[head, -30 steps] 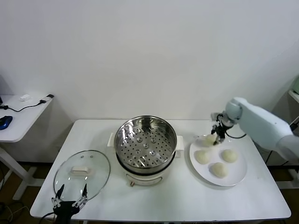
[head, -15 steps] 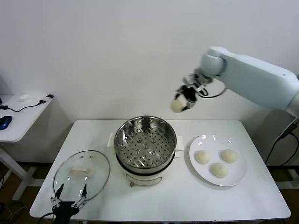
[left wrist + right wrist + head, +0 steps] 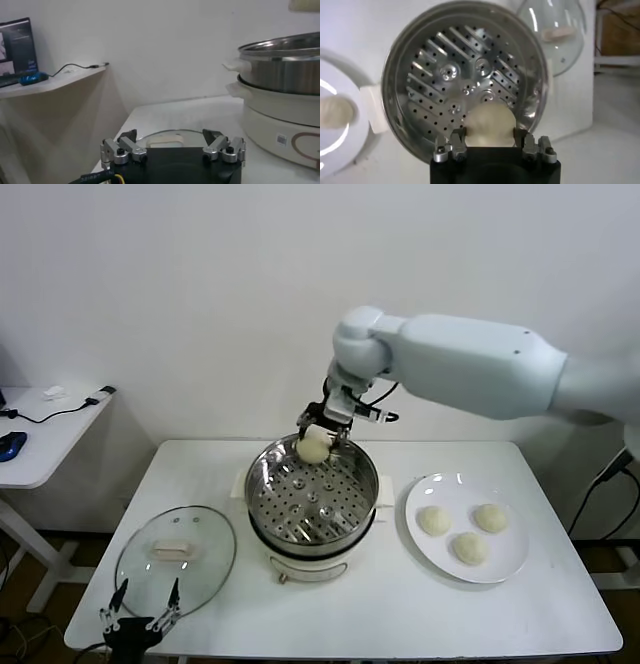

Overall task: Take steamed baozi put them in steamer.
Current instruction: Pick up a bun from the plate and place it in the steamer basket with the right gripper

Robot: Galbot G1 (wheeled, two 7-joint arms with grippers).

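The right gripper (image 3: 317, 438) pinches one smooth, cream-white bun (image 3: 314, 447) over the far rim of the shiny steamer (image 3: 312, 489). A second ago that bun was on the white plate (image 3: 466, 527) with the other three buns (image 3: 465, 530). The left gripper (image 3: 138, 616) hangs spread by the glass lid (image 3: 176, 556). A label on the steamer's base is unreadable.

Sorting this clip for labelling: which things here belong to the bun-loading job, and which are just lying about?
Part of the job:
- baozi held in the right pincer, over the steamer's far rim
- steamer, tray bare
- three baozi on the white plate

Lying about:
- glass lid flat on the table
- left pincer, open, parked near the lid
- side desk with cables
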